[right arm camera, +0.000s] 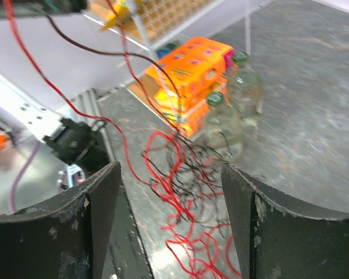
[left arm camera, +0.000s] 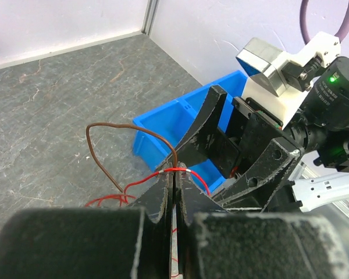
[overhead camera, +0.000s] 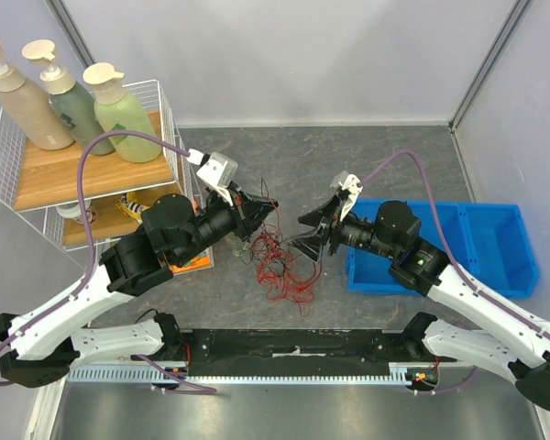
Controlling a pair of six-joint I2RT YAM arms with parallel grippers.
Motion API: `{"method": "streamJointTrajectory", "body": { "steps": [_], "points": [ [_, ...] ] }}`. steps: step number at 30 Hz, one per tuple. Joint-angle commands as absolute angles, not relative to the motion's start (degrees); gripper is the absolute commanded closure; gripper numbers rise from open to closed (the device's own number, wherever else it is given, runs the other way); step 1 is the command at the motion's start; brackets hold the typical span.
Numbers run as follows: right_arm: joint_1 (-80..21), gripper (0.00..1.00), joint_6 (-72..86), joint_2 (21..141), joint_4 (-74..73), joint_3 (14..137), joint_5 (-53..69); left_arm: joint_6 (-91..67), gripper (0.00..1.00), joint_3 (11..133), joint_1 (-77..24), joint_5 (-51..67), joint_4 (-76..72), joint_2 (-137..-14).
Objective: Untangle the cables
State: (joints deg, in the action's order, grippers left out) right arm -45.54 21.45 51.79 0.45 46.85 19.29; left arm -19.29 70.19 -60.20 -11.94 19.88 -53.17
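Just left of the blue bin [overhead camera: 490, 243], the cables [overhead camera: 280, 266] lie heaped on the surface [overhead camera: 348, 156]. Farther from the bin, the left tool [left arm camera: 173, 174] is clamped on brown and red strands [left arm camera: 189, 170]; the right tool [right arm camera: 168, 170] gapes, between bin and heap.

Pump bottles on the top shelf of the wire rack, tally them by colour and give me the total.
Beige pump bottle: 1
Grey-green pump bottle: 1
Light green pump bottle: 1
Total: 3
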Motion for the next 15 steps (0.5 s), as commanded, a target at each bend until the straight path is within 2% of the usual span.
{"method": "streamJointTrajectory", "body": {
  "steps": [1,7,11,13,14,15],
  "points": [
    [-46.8,0.23,27.8,54.7,17.8,45.9,29.5,-21.3,0.98,70.4,-60.2,-13.6,18.5,-52.6],
    [-50.4,0.24,29.9,60.0,23.2,46.1,29.5,-22.1,0.98,69.8,-60.2,-13.6,17.8,-52.6],
    [-52.6,0.3,31.4,61.7,24.6,45.9,29.1,-21.4,0.98,69.7,-60.2,-14.6,17.8,-53.6],
    [-52.7,0.44,31.8,62.7,24.1,45.1,28.3,-20.7,0.98,69.9,-60.1,-14.9,17.8,-54.2],
    [-52.7,0.57,32.0,62.9,24.2,44.7,27.8,-20.6,0.98,70.0,-60.2,-14.9,17.8,-54.4],
    [-52.7,0.77,32.2,63.0,23.6,44.7,27.4,-20.0,0.95,70.0,-60.2,-14.8,17.8,-54.8]
  ]
}}
